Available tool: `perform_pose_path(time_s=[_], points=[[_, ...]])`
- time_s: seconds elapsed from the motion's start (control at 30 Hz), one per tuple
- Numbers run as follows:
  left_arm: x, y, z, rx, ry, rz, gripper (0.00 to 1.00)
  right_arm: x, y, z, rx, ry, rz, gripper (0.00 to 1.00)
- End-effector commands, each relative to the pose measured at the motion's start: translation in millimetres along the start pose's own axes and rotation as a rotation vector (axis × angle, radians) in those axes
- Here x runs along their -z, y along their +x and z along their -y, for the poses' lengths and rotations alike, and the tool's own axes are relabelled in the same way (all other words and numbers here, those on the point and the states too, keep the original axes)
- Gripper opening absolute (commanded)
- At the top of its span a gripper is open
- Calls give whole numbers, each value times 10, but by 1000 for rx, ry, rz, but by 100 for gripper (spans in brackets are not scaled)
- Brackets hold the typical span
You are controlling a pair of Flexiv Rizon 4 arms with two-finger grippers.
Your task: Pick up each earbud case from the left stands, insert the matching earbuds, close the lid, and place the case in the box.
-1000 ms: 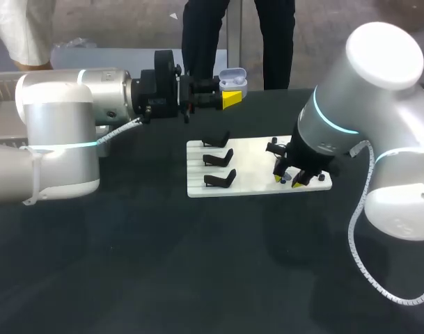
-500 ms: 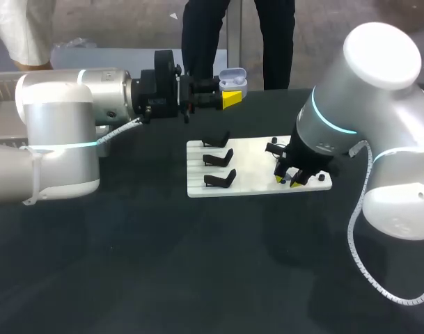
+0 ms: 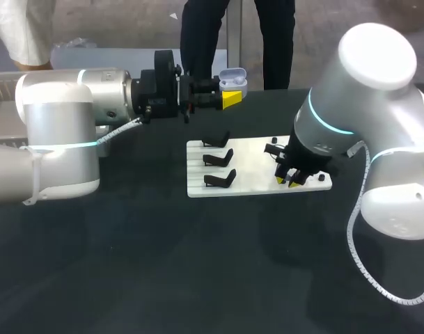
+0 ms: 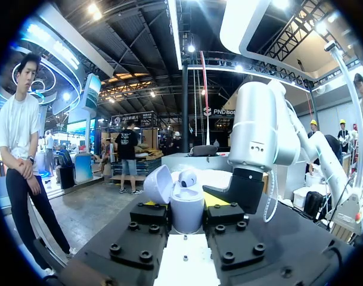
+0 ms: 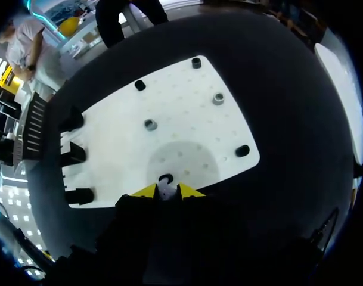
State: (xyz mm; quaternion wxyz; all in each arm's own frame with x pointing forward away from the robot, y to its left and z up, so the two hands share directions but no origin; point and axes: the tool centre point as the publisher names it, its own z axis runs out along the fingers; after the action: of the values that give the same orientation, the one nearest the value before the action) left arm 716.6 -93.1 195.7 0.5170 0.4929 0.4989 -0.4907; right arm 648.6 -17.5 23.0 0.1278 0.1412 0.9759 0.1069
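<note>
My left gripper is held high over the table's far side, shut on a white earbud case. In the left wrist view the case stands upright between the fingers with its lid open and one earbud inside. My right gripper is down at the front right part of the white board. Its yellow tips close tightly on a small white earbud from both sides, over the board.
Three black stands sit empty along the board's left side, seen too in the right wrist view as dark stands. Small pegs dot the board. Dark tabletop surrounds it.
My right gripper's fingers have narrowed around the earbud, and the right arm has shifted slightly left. The left arm and the case have stayed put.
</note>
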Motion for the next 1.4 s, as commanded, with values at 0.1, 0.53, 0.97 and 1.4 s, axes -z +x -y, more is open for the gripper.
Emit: perform_pose_path(time_s=[0.1, 0.53, 0.97, 1.4], points=[[-1, 8, 19, -5, -7, 4, 0, 86, 9, -33, 3, 1, 10, 0], [-1, 8, 19, -5, -7, 4, 0, 737, 144, -153, 110, 1, -85, 0], [-1, 8, 19, -5, -7, 4, 0, 1514, 405, -289, 312, 59, -216, 0], [-1, 8, 19, -5, -7, 4, 0, 1925, 540, -509, 493, 81, -246, 0]])
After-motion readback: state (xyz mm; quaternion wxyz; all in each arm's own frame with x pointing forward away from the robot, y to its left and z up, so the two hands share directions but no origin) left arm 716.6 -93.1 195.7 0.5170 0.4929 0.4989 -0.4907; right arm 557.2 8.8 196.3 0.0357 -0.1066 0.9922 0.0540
